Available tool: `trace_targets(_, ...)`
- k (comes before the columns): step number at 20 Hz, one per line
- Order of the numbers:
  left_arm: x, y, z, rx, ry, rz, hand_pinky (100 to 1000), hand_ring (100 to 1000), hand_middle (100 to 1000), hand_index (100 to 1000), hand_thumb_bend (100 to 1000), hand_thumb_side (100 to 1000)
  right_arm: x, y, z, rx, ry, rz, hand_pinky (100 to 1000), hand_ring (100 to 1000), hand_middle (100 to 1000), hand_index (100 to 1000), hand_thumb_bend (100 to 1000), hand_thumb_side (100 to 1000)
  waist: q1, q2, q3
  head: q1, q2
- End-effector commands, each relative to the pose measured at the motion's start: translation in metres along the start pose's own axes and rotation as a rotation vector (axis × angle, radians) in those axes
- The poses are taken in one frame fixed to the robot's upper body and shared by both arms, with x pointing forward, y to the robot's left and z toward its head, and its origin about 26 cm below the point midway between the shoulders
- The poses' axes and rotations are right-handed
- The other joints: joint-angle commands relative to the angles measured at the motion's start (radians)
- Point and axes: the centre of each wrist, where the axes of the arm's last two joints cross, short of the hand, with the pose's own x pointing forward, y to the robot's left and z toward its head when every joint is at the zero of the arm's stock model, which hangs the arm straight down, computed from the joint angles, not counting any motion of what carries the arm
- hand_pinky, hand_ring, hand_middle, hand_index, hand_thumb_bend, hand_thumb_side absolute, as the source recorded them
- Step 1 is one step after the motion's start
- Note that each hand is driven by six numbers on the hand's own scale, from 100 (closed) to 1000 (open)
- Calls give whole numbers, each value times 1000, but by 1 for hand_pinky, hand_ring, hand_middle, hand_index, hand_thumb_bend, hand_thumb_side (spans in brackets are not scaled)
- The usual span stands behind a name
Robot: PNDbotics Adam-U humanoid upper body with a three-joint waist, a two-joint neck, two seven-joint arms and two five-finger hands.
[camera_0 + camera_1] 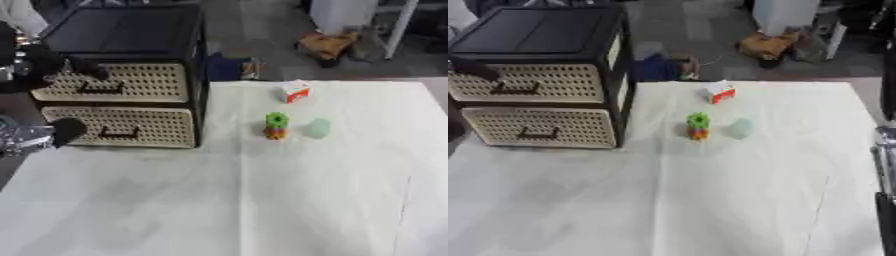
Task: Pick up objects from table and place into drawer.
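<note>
- Left hand (52, 67) up at upper drawer (131, 82) of black cabinet (122, 30), far left; finger state: cannot tell.
- Both drawers, upper and lower drawer (131, 127), closed.
- On white cloth (262, 200), far centre: green-orange toy (276, 125) just beside pale green object (318, 128); red-white box (296, 92) farther back.
- Right arm (883, 170) at right edge only.

Black left hand (66, 131) cut off at the left edge, fingers unreadable; pale green blurred object (318, 128) unidentifiable.
</note>
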Motion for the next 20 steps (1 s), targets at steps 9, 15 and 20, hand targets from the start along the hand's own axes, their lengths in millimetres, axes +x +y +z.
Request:
trace_targets(9, -29, 5, -9, -80, 93, -16, 100, 100, 100, 933, 100, 1000, 9, -1, -7, 10, -45, 10, 648, 612, 558, 802, 100, 1000, 1, -15, -13, -26, -7)
trace_targets(15, -53, 9, -17, -99, 110, 27, 100, 100, 100, 908, 100, 1000, 8, -2, -7, 16, -46, 17, 648, 612, 557, 802, 100, 1000, 7, -8, -22, -26, -9)
trace_targets(20, -73, 7, -21, -125, 123, 76, 100, 100, 100, 896, 100, 1000, 8, -3, -8, 20, -46, 20, 649, 612, 556, 803, 100, 1000, 12, 0, -27, -22, -14)
